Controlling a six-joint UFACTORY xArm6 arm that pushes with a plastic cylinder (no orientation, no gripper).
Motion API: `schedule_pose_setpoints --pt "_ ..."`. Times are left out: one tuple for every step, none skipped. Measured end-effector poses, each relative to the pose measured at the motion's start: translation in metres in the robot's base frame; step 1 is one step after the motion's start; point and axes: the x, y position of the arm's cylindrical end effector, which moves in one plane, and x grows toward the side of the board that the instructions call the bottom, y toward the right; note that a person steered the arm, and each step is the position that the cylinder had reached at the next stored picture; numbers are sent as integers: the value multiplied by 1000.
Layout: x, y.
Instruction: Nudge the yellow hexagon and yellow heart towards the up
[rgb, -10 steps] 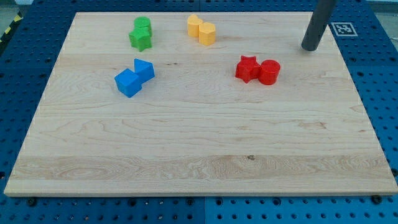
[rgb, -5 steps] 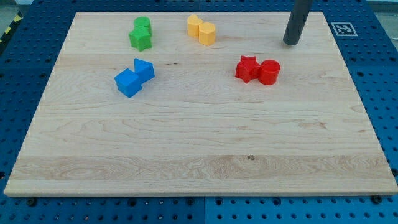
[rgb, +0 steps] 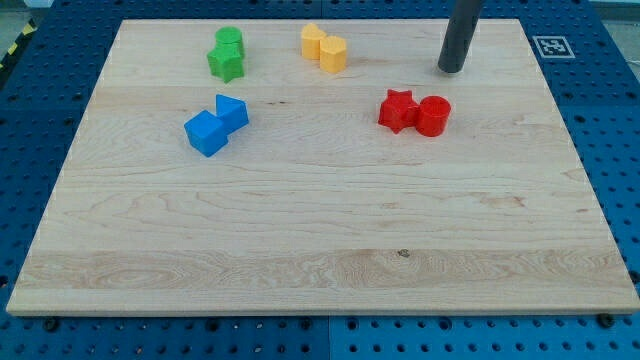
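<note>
Two yellow blocks touch each other near the view's top: the yellow heart (rgb: 313, 40) on the left and the yellow hexagon (rgb: 333, 54) on the right. My tip (rgb: 451, 70) is on the board well to the right of them, above the red pair, touching no block.
A red star (rgb: 397, 110) and a red cylinder (rgb: 434, 115) sit together just below my tip. A green cylinder (rgb: 229, 39) and a green star (rgb: 226, 63) are at the top left. A blue cube (rgb: 206, 133) and a blue triangular block (rgb: 233, 111) lie below them. The wooden board (rgb: 320, 250) lies on a blue pegboard.
My tip has slid to the left along the top of the board, towards the yellow pair. No block has moved.
</note>
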Motion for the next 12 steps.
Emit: schedule_pose_setpoints --pt "0 -5" --pt "0 -9" --pt "0 -15" --pt "0 -19" --pt "0 -24" --pt "0 -28" --pt "0 -33" --pt "0 -36" --pt "0 -40" --pt "0 -41" --pt "0 -41" --pt "15 -58"
